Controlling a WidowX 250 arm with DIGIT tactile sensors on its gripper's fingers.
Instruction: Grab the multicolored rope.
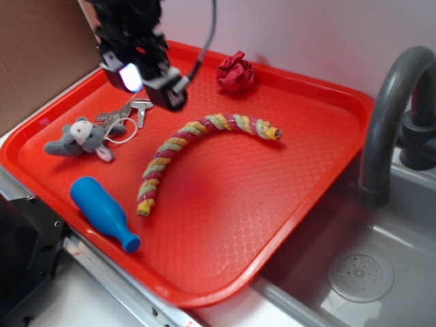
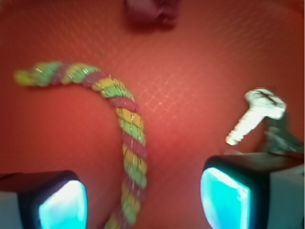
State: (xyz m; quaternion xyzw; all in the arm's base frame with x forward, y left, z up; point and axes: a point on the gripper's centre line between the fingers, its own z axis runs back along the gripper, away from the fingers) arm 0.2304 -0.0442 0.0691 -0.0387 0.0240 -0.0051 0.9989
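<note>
The multicolored rope lay in a loose arc across the middle of the red tray, one end pointing toward two o'clock and the other curling down toward seven o'clock. It rested flat and free, touching nothing else, so a grasp from above looked open along most of its length.

The hand hung above the tray at about eleven o'clock from the rope's centre, released and grasping nothing. In the wrist view its two fingers stood well apart with the rope's lower stretch running up between them, closer to the left one. That spread probably served to straddle the cord before descending; the hand appeared to be above it, not yet touching.

A bunch of keys lay just beside the hand's shadowed side, at nine o'clock from the rope's upper bend, and one key showed near the right finger in the wrist view, the likeliest thing to be caught by mistake. A small grey plush mouse sat farther out at nine o'clock, a blue bottle lay at seven o'clock near the rope's lower end, and a crumpled dark red paper wad sat at twelve o'clock. A grey faucet and sink stood past the tray at three o'clock, well apart.
</note>
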